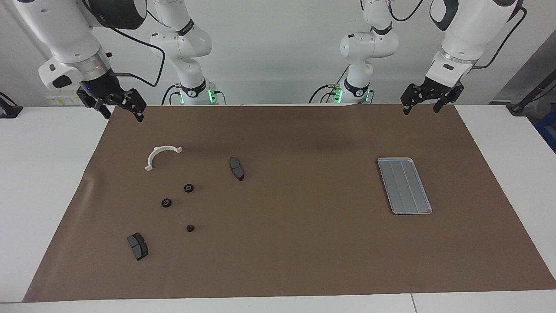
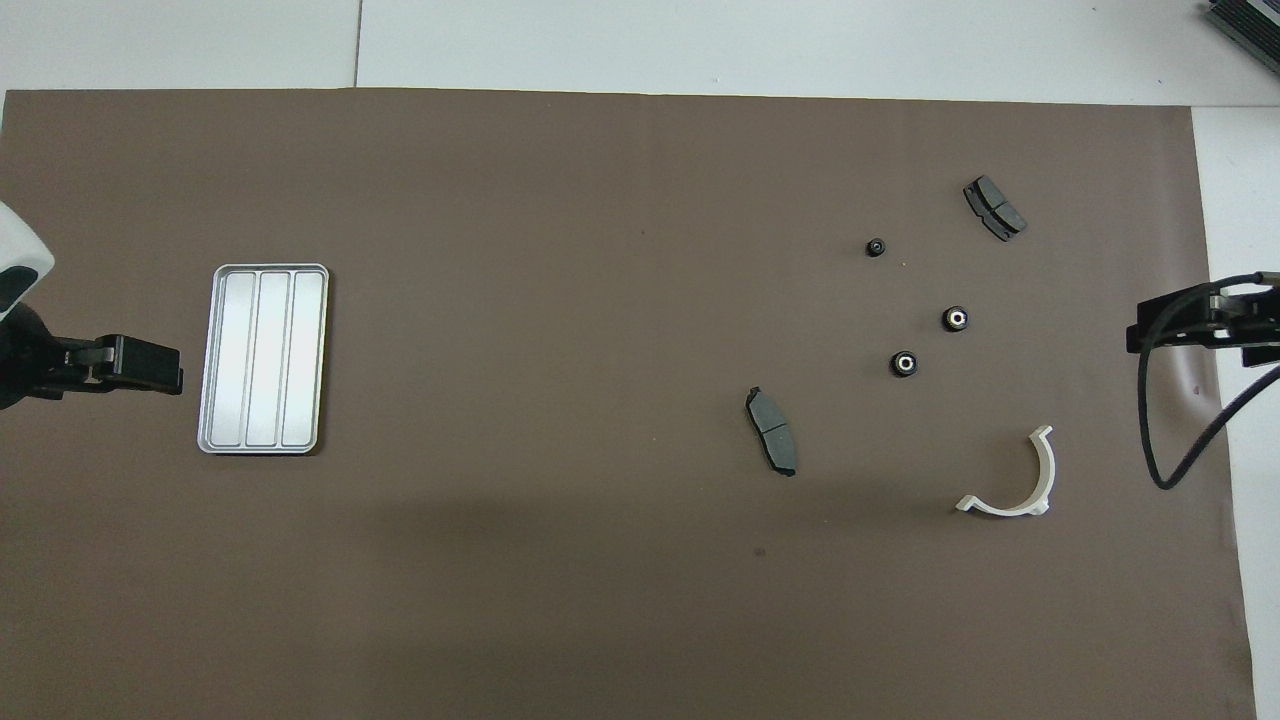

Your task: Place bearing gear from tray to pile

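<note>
The silver-grey ridged tray (image 1: 404, 185) lies on the brown mat toward the left arm's end, and nothing shows in it; it also shows in the overhead view (image 2: 263, 357). Three small black bearing gears (image 1: 188, 188) (image 1: 166, 202) (image 1: 190, 228) lie on the mat in the pile, among a white half-ring bracket (image 1: 161, 155) and two dark brake pads (image 1: 236, 168) (image 1: 137, 246). My left gripper (image 1: 420, 111) is open and empty, raised over the mat's edge at the robots' end. My right gripper (image 1: 123, 115) is open and empty, raised over the mat's corner by the bracket.
The brown mat (image 1: 304, 243) covers most of the white table (image 1: 43, 174). The pile also shows in the overhead view: gears (image 2: 904, 364), bracket (image 2: 1015, 480), pads (image 2: 772, 444). A black cable (image 2: 1160, 440) hangs from the right arm.
</note>
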You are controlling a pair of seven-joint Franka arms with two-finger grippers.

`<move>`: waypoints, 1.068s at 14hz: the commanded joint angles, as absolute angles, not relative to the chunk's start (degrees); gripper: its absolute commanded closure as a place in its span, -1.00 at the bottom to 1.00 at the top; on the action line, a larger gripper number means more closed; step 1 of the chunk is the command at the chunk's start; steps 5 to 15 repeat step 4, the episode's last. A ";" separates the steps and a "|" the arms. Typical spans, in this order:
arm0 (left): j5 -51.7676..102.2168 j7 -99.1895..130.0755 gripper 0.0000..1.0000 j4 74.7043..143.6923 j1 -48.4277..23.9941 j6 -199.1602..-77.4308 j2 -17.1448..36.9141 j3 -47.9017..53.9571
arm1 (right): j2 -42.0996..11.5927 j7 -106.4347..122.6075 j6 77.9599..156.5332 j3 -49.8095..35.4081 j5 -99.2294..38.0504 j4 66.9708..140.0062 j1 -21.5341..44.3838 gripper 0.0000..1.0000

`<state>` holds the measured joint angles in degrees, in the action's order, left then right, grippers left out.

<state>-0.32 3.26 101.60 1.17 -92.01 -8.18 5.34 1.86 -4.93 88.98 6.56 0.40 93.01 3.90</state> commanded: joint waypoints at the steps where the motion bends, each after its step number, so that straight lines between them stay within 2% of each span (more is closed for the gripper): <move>1: -0.79 3.08 -1.00 102.74 1.23 -92.20 -9.14 5.27 | 2.99 -5.80 88.94 6.15 0.70 93.43 4.57 -1.00; 15: -0.79 3.08 -1.00 102.74 1.23 -92.20 -9.14 5.27 | 3.16 -5.54 88.94 6.06 0.26 93.51 4.57 -1.00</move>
